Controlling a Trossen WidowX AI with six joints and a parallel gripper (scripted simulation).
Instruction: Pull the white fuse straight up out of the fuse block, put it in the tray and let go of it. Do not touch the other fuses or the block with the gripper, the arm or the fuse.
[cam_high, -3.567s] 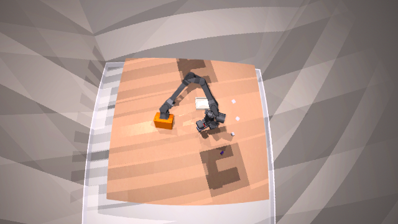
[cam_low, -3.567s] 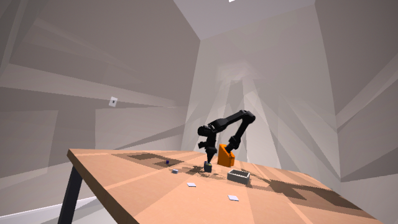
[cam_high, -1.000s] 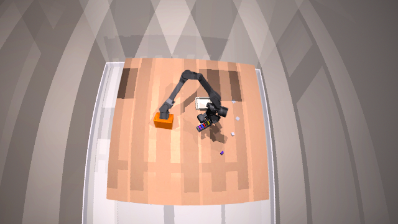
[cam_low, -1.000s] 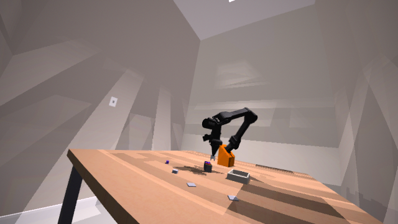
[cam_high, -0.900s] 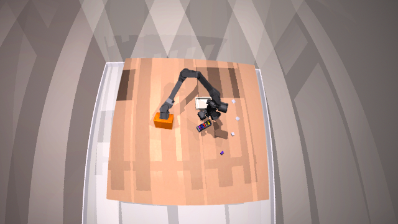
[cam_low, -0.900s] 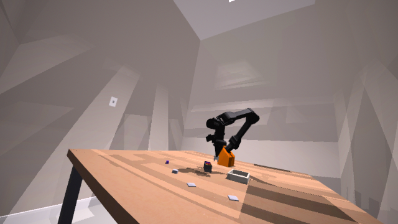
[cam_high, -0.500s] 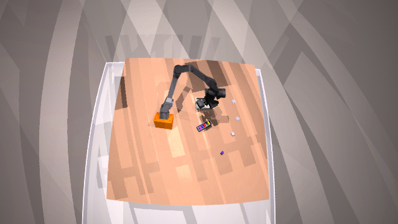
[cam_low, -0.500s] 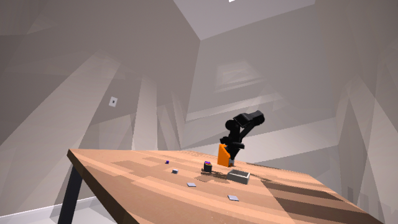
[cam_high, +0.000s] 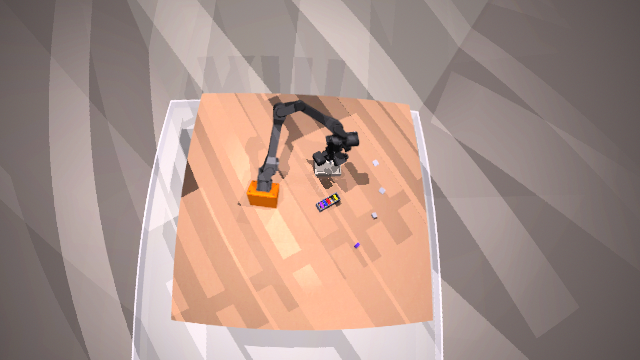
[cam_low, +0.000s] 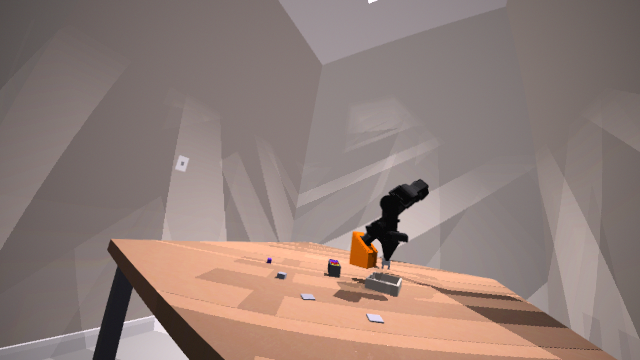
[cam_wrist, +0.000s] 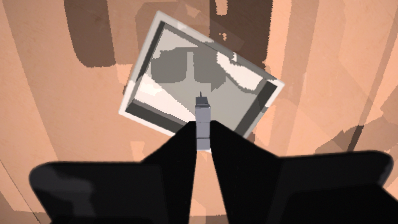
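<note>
My gripper (cam_low: 386, 258) (cam_wrist: 202, 127) is shut on the white fuse (cam_low: 386, 265) (cam_wrist: 203, 114), which looks greyish and hangs upright below the fingertips. Both are above the grey tray (cam_high: 327, 174) (cam_low: 382, 287) (cam_wrist: 139, 62). In the wrist view the fuse's lower end appears over the tray's floor, near the middle of the tray. The exterior view shows the fuse above the rim, touching nothing below. The black fuse block (cam_high: 328, 202) (cam_low: 334, 271) stands apart from the gripper, with yellow, red, blue and purple fuses in it. The arm hides the fuse in the top view.
A small purple piece (cam_high: 356, 245) (cam_low: 269, 260) and three pale pieces (cam_high: 374, 215) (cam_high: 382, 190) (cam_high: 375, 163) lie on the table, away from the tray. The orange base block (cam_high: 263, 196) (cam_low: 361, 252) stands at the arm's foot. The arm bends around behind the tray.
</note>
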